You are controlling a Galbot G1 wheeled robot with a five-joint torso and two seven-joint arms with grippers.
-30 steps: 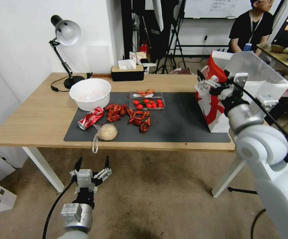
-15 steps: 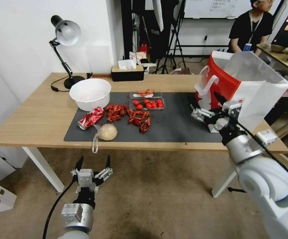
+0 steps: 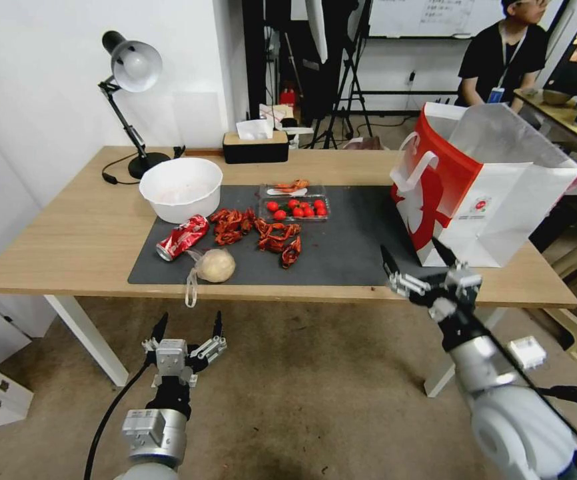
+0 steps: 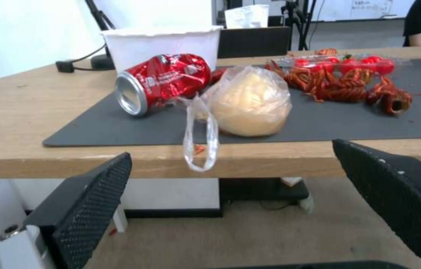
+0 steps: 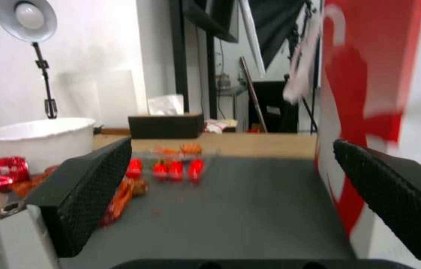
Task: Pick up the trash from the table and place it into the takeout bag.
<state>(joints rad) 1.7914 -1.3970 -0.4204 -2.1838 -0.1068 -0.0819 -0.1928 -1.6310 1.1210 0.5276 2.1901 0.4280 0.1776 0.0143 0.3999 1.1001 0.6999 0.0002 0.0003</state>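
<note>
At lower left of the head view, the left gripper (image 3: 186, 328) hangs below the table (image 3: 68, 247) edge, jaws spread wide and empty; the clear bag with beige lump (image 3: 212, 265) and crushed red soda can (image 3: 182, 237) lie on the mat just above it. A white bowl (image 3: 181, 188) stands behind them. At centre, a clear plastic container (image 3: 295, 204) holds cherry tomatoes. At lower right, the right gripper (image 3: 416, 263), wide open and empty, hovers at the table's near edge, beside the upright takeout bag (image 3: 485, 187).
</note>
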